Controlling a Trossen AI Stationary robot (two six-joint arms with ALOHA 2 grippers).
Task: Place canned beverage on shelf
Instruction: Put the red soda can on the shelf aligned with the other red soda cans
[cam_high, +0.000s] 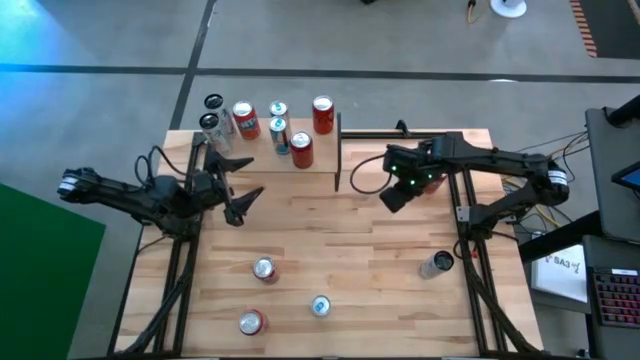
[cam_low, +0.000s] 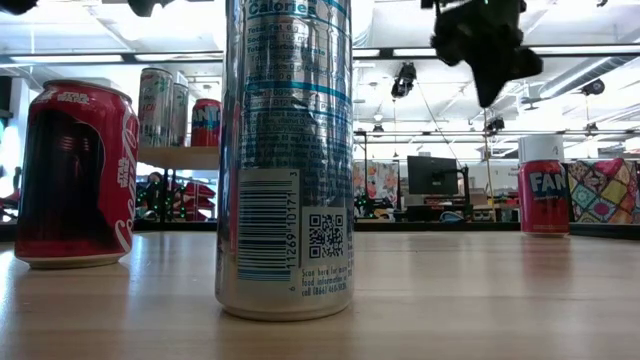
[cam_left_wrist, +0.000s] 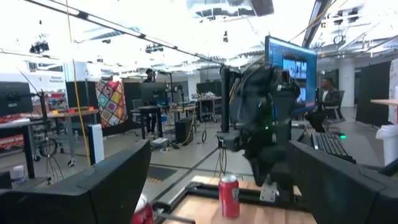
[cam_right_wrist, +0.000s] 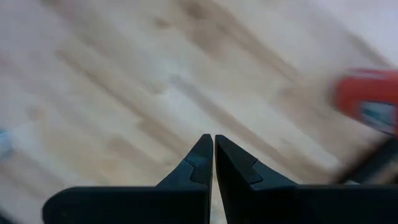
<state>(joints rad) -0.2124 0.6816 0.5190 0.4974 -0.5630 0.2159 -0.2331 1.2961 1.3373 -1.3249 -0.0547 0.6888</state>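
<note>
The shelf (cam_high: 265, 165) stands at the table's far left and carries several upright cans (cam_high: 245, 120). More cans stand on the table: a red one (cam_high: 264, 268), a red one (cam_high: 251, 321), a silver-blue one (cam_high: 320, 306) and a dark one (cam_high: 437, 263). A red can (cam_right_wrist: 367, 106) stands beside my right gripper (cam_high: 392, 197), which is shut, points down above the bare tabletop and holds nothing. My left gripper (cam_high: 240, 205) hangs open in front of the shelf, pointing toward the right arm, with nothing between its fingers.
Black frame legs (cam_high: 470, 240) run down both sides of the table. In the low view the silver-blue can (cam_low: 285, 160) fills the front, with a red cola can (cam_low: 75, 175) to its left and the red can (cam_low: 545, 185) far right. People sit at desks (cam_left_wrist: 326, 99) beyond the table.
</note>
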